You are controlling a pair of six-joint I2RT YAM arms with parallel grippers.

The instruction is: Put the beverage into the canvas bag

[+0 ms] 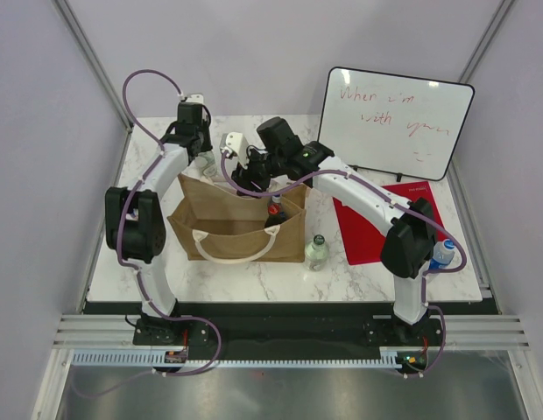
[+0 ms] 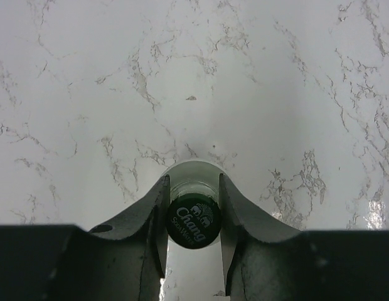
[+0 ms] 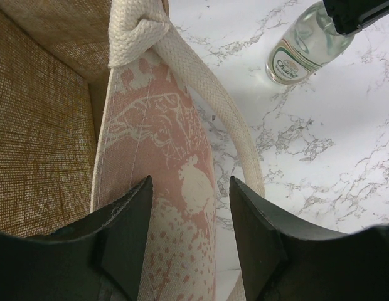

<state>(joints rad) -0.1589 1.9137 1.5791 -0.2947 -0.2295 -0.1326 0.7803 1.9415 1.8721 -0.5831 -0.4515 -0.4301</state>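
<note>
1. Your bottle (image 2: 193, 219) is standing cap-up with its long axis vertical. It is over the table (image 2: 182, 75), just behind the back left corner of the bag (image 1: 289, 241) and outside it. You cannot tell whether its base is touching the marble.
2. The bag is standing upright between the two arms, its mouth opening upward and its long side running left to right.
3. Your left gripper (image 2: 192, 183) is clenching the bottle's neck, its fingers (image 2: 150, 216) pressing in from both sides just under the cap.
4. Your right gripper (image 3: 191, 183) is straddling the bag's back wall beside a handle (image 3: 201, 106). Its fingers are sitting parted with fabric filling the gap, and you cannot tell whether they are pinching it.
5. The bottle is showing clear glass, a label band low on its body and a dark green cap (the word "Chang" is reading plainly on it).
6. The bag is showing tan weave, white rope handles and a pinkish printed face.
</note>
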